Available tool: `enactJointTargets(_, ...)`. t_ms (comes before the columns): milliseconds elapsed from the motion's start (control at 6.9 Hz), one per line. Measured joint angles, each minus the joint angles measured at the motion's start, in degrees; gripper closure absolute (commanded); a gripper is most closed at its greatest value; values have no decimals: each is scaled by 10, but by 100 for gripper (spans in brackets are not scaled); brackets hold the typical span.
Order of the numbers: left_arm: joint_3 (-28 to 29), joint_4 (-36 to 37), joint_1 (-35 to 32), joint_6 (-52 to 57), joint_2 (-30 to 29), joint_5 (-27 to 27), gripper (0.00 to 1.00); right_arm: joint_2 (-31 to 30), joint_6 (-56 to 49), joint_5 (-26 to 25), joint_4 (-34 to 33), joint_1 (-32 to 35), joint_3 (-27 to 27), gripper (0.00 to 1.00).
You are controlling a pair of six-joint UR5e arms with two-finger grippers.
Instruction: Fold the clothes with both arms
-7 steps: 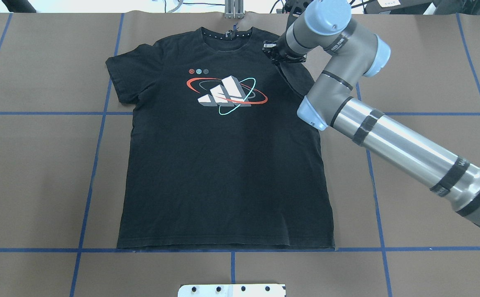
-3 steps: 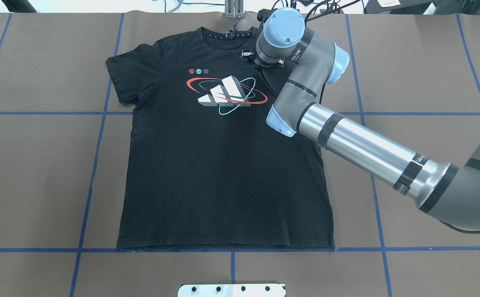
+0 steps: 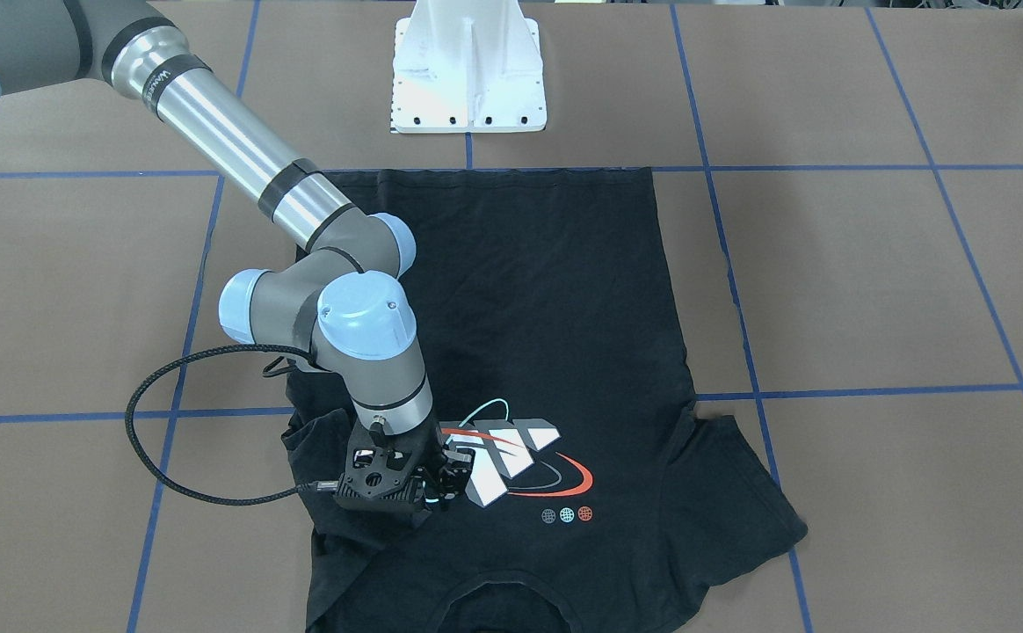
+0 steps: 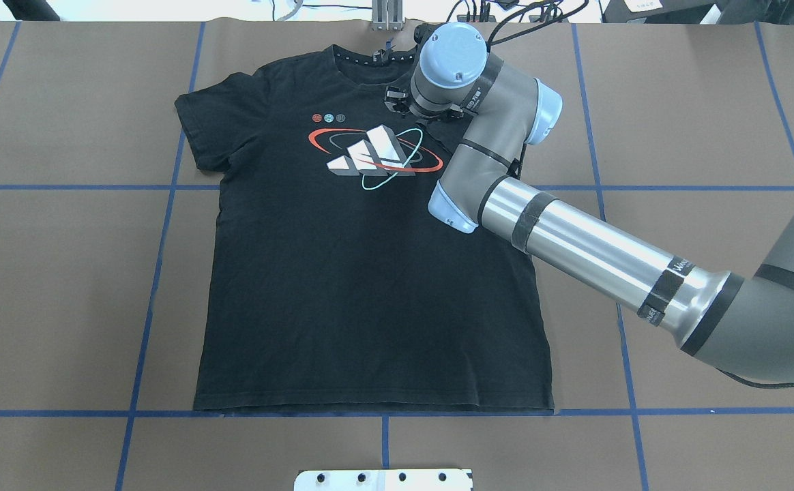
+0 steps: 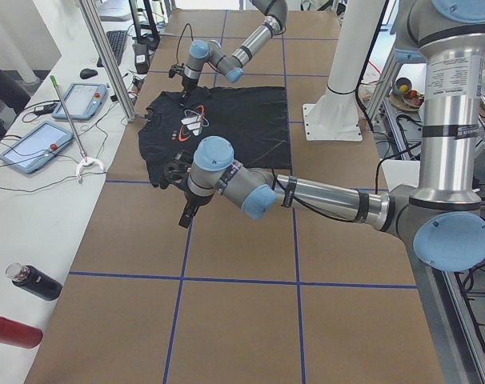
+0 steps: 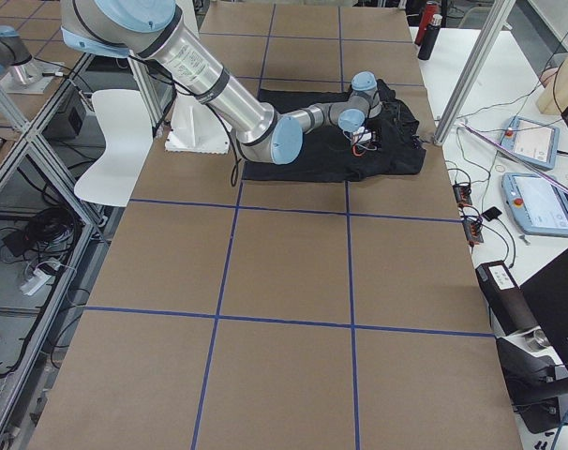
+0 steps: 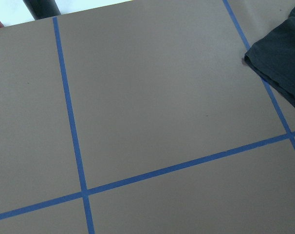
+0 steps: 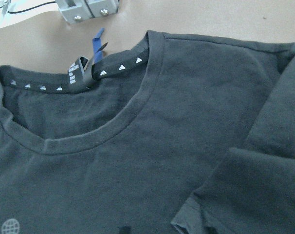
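Exterior front-facing view is showing the T-shirt (image 3: 547,308) lying flat and chest-up on the counter (image 3: 872,264). The right arm (image 3: 362,352) is reaching over beside the logo (image 3: 511,457), and its jaws are opening to let go of the sleeve (image 3: 322,440) on the robot's right, which is bunching inward.

Overhead, the arm is hiding most of that sleeve beside the collar (image 4: 376,60).

From the left end, the left arm (image 5: 322,196) is hanging over bare counter near the other sleeve (image 5: 150,160). Its jaws are spread wide.

The right-end view is adding nothing.

The left wrist camera is catching only a sleeve corner.

The right wrist camera is showing the collar and the doubled sleeve.

The cloth is looking soft, light and limp, so it is likely sagging wherever it is lifted. Hems and shoulder seams are looking like the best places to hold it.
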Motion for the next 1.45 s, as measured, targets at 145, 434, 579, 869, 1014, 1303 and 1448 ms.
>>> enactJointTargets(145,6,0,8,-33,-31,0,1,-7,14,19,-1,4,23,1)
enactJointTargets(434,23,-1,71,-116,-103,1,1,-83,41,76,-3,19,139,1)
enactJointTargets(579,51,-2,112,-143,-146,3,0,-140,46,115,-4,32,207,1)
enactJointTargets(869,141,-52,156,-164,-209,4,6,-252,45,206,-2,72,313,1)
enactJointTargets(1014,230,-128,166,-188,-244,4,12,-309,42,229,1,85,367,1)
enactJointTargets(1303,405,-252,194,-233,-333,56,30,-386,40,238,3,91,442,1)
enactJointTargets(1448,453,-281,211,-239,-362,115,40,-402,40,237,3,92,457,1)
